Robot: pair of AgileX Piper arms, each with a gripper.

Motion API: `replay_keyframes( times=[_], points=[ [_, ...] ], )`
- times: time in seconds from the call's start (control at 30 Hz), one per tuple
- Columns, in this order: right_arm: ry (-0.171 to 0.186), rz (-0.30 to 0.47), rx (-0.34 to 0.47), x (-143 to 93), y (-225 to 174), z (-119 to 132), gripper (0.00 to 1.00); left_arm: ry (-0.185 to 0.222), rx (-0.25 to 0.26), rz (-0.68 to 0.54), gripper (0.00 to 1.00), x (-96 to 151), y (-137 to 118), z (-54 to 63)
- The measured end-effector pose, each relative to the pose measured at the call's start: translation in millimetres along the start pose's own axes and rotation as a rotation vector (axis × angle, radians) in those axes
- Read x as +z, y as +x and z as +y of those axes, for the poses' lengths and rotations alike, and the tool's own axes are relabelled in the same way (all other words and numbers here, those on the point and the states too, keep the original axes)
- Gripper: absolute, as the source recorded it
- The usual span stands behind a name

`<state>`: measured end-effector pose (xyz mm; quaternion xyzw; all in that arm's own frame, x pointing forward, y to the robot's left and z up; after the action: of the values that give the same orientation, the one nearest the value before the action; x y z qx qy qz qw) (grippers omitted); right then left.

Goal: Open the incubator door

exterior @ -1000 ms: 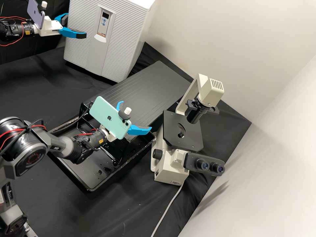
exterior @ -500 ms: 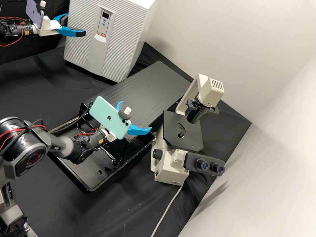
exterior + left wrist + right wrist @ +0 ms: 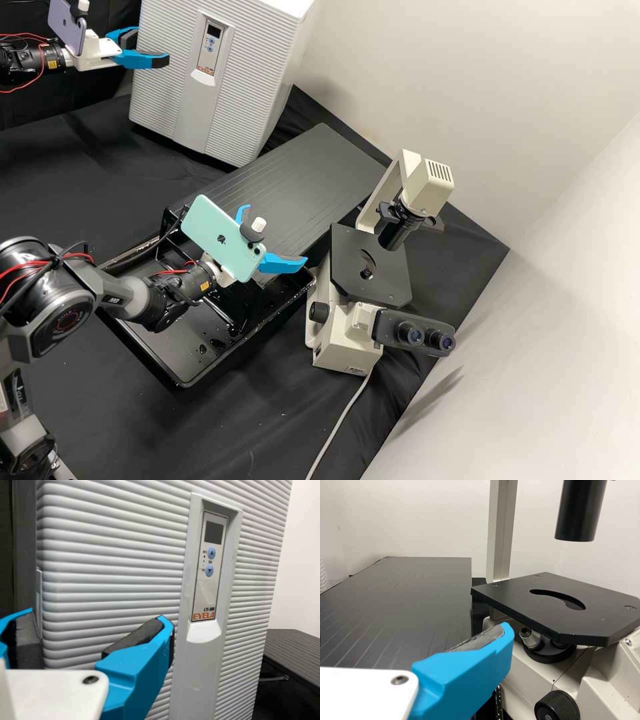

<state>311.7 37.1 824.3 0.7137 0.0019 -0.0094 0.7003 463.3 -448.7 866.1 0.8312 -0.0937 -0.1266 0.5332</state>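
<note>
Incubator: one, white [image 3: 277, 73], standing on the black-covered table [image 3: 67, 180]; its single ribbed door [image 3: 160, 100] is closed
Controls on the door: one display [image 3: 215, 532] and two blue buttons [image 3: 211, 553]
Left claw: one [image 3: 151, 47], two blue fingers spread apart, nothing between them, in front of the door near one of its upright edges; whether it touches I cannot tell
Right claw: one [image 3: 275, 233], two blue fingers apart and holding nothing, above the black tray [image 3: 253, 339] and near the microscope [image 3: 343, 347]
Phones: two, one mint [image 3: 220, 237] on the right arm, one purple [image 3: 65, 27] on the left
Microscope parts: two eyepieces [image 3: 410, 335], one dark stage [image 3: 347, 267], one pale cable [image 3: 340, 427]
Dark panel: one, flat and lined [image 3: 320, 160], between incubator and microscope
</note>
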Motion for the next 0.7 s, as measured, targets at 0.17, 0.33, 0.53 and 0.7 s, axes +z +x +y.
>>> replay_keyframes(
  times=[0.17, 0.33, 0.53, 0.7],
  points=[
    [0.000, 0.000, 0.000, 0.0, 0.0, 0.0, 1.00, -0.014, -0.002, 0.011, 0.00, -0.2, -3.0, -1.8],
    [0.000, 0.000, 0.000, 0.0, 0.0, 0.0, 1.00, -0.020, -0.005, 0.018, 0.00, 1.3, -6.4, -1.4],
    [0.000, 0.000, 0.000, 0.0, 0.0, 0.0, 1.00, -0.031, -0.002, 0.035, 0.00, 1.2, -7.9, 0.6],
    [0.000, 0.000, 0.000, 0.0, 0.0, 0.0, 1.00, -0.049, 0.000, 0.050, 0.00, -0.3, -9.5, -1.6]
  ],
)
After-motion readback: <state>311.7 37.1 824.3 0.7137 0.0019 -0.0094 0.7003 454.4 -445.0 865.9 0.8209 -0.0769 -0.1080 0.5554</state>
